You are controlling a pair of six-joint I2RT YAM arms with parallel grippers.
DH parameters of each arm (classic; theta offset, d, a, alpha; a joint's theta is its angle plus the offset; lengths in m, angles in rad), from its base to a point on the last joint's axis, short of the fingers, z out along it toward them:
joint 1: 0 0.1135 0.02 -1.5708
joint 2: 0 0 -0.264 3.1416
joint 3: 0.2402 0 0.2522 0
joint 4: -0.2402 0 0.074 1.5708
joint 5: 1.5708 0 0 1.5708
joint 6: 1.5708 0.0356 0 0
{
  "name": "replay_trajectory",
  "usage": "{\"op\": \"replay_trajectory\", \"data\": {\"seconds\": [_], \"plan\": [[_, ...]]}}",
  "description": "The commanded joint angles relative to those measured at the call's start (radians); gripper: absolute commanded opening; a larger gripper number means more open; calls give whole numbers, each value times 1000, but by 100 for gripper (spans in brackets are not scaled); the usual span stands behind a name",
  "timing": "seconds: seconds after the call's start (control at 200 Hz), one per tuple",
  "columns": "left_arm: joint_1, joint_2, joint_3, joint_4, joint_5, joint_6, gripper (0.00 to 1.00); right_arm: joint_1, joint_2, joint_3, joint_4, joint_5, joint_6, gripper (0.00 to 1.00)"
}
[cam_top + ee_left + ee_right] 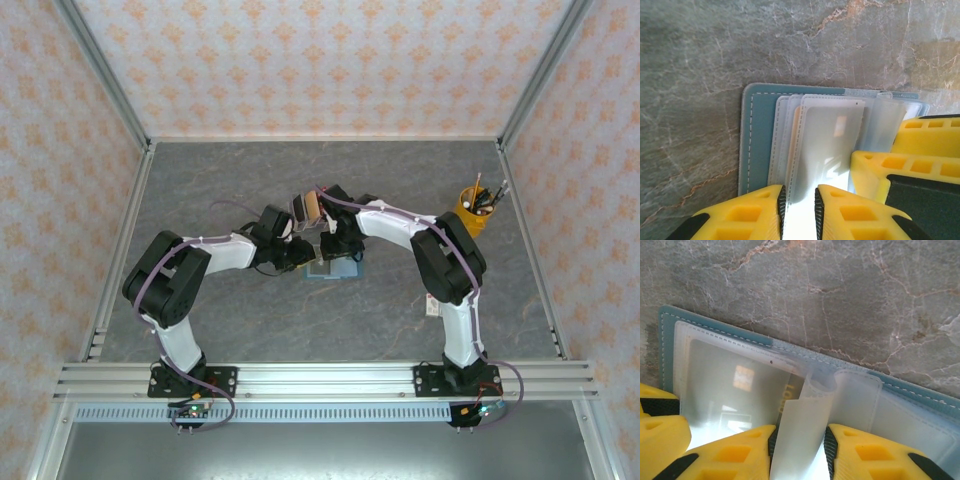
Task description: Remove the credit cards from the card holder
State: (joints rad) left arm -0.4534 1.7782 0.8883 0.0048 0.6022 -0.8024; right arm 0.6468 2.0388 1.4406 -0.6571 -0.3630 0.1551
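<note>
**Both arms at the open wallet.** Working over the card holder, lying open and flat in the middle of the tabletop between the two arms. Holding the left pincer part open around a clear pocket leaf. Pinching the right pincer on a curled leaf standing up from the spine. Showing the credit cards as no more than a tan patch behind the plastic, not yet out of the pockets. Probably risking a lift of the whole holder, the right grip sitting on sleeve rather than card. Possibly also creasing or tearing a leaf, or pushing a card deeper.
</note>
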Motion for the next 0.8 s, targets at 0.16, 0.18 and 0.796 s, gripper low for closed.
{"op": "replay_trajectory", "data": {"seconds": [0.16, 0.18, 0.796], "plan": [[-7, -19, 17, 29, 93, 47, 23, 2, 67, -68, -21, -41, -22, 32], [-7, -22, 16, 29, 91, 48, 23, 2, 67, -68, -20, -41, -23, 32], [13, -53, -9, -25, 46, 73, 8, -1, -31, -81, 8, -54, 0, 35]]}}
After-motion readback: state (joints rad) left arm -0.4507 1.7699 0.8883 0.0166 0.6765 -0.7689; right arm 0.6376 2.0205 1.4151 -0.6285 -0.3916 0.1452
